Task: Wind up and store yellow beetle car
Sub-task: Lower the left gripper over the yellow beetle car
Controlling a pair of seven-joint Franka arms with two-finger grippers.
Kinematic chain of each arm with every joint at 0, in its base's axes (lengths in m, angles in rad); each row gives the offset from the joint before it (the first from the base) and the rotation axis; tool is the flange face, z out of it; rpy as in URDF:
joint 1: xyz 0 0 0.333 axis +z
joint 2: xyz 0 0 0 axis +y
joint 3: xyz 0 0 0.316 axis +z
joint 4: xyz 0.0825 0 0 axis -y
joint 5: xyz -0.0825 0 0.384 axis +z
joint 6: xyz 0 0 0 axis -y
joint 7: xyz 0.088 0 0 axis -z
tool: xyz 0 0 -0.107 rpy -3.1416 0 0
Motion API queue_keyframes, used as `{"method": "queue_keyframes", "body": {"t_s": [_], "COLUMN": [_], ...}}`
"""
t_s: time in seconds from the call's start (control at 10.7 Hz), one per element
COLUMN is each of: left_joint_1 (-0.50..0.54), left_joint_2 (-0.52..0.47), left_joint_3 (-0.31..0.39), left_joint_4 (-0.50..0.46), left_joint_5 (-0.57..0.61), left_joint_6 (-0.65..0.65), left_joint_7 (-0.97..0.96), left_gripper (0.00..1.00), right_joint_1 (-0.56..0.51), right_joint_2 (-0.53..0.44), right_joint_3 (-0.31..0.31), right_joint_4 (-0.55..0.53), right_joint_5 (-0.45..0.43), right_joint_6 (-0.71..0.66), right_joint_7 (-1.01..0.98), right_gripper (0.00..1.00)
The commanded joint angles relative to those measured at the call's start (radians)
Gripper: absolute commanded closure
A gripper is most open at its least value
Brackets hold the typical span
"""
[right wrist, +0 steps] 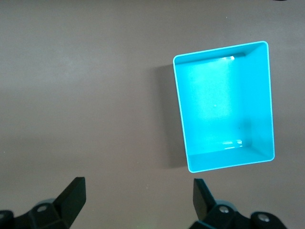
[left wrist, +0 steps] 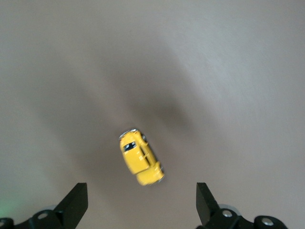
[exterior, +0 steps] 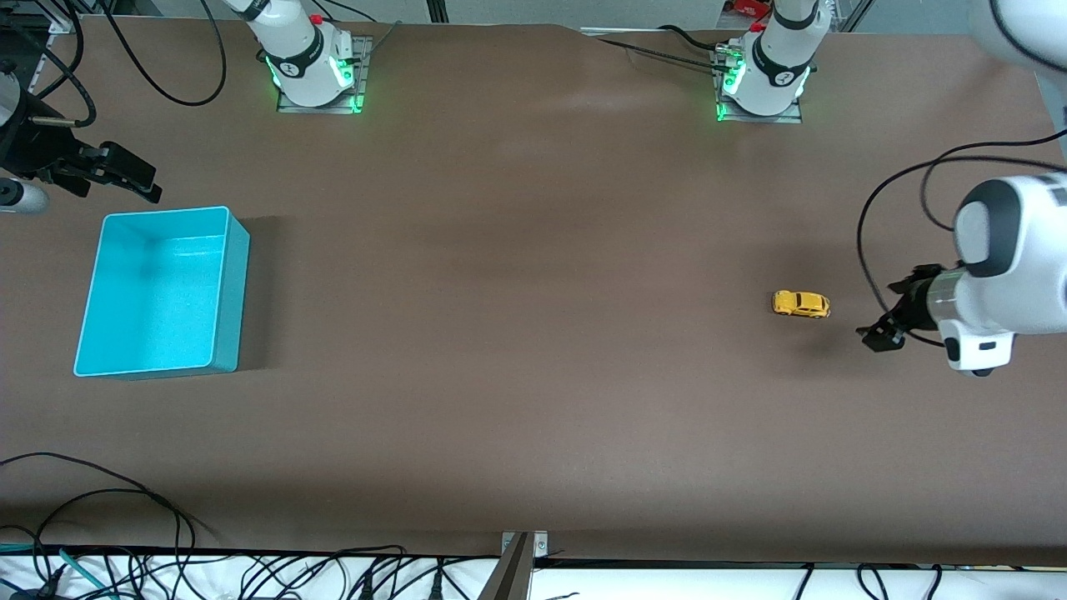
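Nearest me, the left gripper (exterior: 882, 335) hangs spread beside the yellow beetle car (exterior: 801, 304); a nudge could roll it away. My right gripper (exterior: 125, 175) waits, spread, by the turquoise bin (exterior: 237, 292).

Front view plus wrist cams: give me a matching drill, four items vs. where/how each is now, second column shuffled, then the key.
Column 1
1. car
2. bin
3. left gripper
4. right gripper

Column 2
A. open, up in the air near the bin's corner
B. empty, at the right arm's end of the table
C. on its wheels on the table, at the left arm's end
D. open, beside the car, not touching it

Pairs: 1-C, 2-B, 3-D, 4-A
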Motion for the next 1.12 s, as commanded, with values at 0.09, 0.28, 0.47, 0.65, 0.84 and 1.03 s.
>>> {"method": "queue_keyframes", "body": {"t_s": [0.09,0.28,0.47,0.65,0.84,1.03], "left_joint_1": [-0.006,-0.005,-0.006,-0.006,-0.003,-0.003], "left_joint_2": [0.021,0.034,0.026,0.014,-0.017,-0.015], "left_joint_3": [-0.013,-0.032,-0.033,-0.035,-0.033,-0.035], "left_joint_4": [-0.114,-0.162,-0.218,-0.285,-0.363,-0.388], "left_joint_5": [-0.043,-0.043,-0.041,-0.041,-0.04,-0.041], "left_joint_6": [0.197,0.246,0.28,0.335,0.401,0.444], "left_joint_7": [-0.317,-0.385,-0.385,-0.385,-0.387,-0.404], "left_gripper": [0.0,0.0,0.0,0.0,0.0,0.0], "right_joint_1": [-0.005,-0.005,-0.005,-0.005,-0.005,-0.005], "right_joint_2": [0.011,0.011,0.011,0.011,0.011,0.011], "right_joint_3": [0.0,0.0,0.0,0.0,0.0,0.0], "right_joint_4": [0.027,0.027,0.027,0.027,0.027,0.027], "right_joint_5": [0.011,0.011,0.011,0.011,0.011,0.011], "right_joint_6": [-0.018,-0.018,-0.018,-0.018,-0.018,-0.02], "right_joint_7": [-0.012,-0.012,-0.012,-0.012,-0.012,-0.012], "right_gripper": [0.0,0.0,0.0,0.0,0.0,0.0]}}
